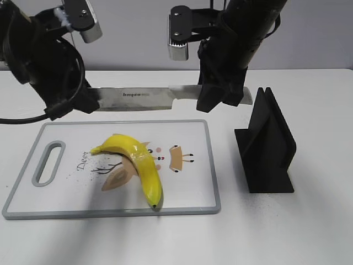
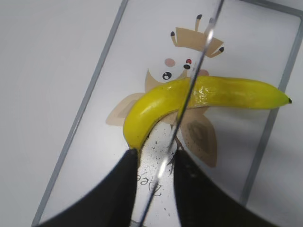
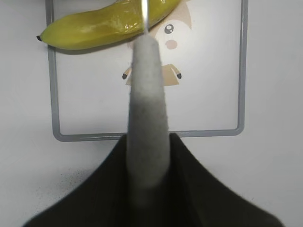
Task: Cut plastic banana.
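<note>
The plastic banana (image 1: 138, 160) lies whole on the white cutting board (image 1: 193, 165), dark tip toward the front edge. A knife (image 1: 132, 98) hangs level above the board's far edge. My right gripper (image 1: 218, 96) is shut on its pale grey handle (image 3: 147, 104). My left gripper (image 1: 83, 102) sits at the blade's tip end. In the left wrist view the blade (image 2: 194, 80) runs edge-on between the jaws (image 2: 156, 156) with a gap on each side, crossing over the banana (image 2: 227, 92). The right wrist view shows the banana (image 3: 94, 28) beyond the handle.
A black knife stand (image 1: 267, 143) stands on the white table right of the board. The board has a grey rim (image 3: 142, 136), a handle slot (image 1: 48, 163) at its left end and a printed cartoon deer.
</note>
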You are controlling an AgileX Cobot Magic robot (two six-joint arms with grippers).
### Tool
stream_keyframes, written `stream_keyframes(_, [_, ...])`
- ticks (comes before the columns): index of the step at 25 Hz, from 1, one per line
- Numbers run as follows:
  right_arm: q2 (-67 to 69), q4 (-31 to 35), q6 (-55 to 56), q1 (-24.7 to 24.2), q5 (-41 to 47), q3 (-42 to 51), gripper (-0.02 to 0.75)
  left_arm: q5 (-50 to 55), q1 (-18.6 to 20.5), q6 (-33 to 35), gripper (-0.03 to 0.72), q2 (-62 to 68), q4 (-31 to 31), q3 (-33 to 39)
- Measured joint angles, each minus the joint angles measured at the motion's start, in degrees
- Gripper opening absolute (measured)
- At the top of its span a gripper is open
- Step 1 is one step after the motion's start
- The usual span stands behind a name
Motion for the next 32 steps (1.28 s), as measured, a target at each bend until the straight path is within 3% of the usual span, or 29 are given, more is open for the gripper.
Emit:
stream_keyframes(4, [0.0,-1.0,1.3,-0.2,-0.2,0.0,0.155,-0.3,0.0,-0.5,0.552,0.0,-0.2,0.0])
stream_keyframes(6, [0.0,-1.8,1.5,-0.2,-0.3,0.0,0.155,-0.3,0.0,-0.5,0.631,0.0,-0.2,0.0])
stream_keyframes(10, [0.0,-2.1,1.7,-0.2,-0.5,0.0,0.155,-1.7,0.0,-0.8,0.637,-1.3,-0.2,0.0])
stream_keyframes(12, [0.0,-2.2,2.2,-0.2,-0.4,0.0,0.155,-3.5,0.3,-4.1,0.636,-2.4,0.6,0.0])
stream_keyframes(16, [0.0,-2.3,7.5,-0.2,0.6,0.0,0.155,-3.6,1.7,-17.7,0.633,-4.1,6.1,-1.2])
stream_keyframes(22, [0.0,-3.8,20.2,-0.2,5.0,-4.1,0.155,5.8,5.2,-38.3,0.623,-4.5,18.0,-5.9])
stream_keyframes(28, [0.0,-6.9,42.0,-1.2,6.5,-8.3,0.155,13.5,14.6,-42.0,0.591,-4.5,18.7,-7.2])
stream_keyframes(32, [0.0,-7.3,55.7,-4.3,6.7,-8.5,0.155,14.9,20.7,-42.3,0.583,-4.9,14.9,-5.0])
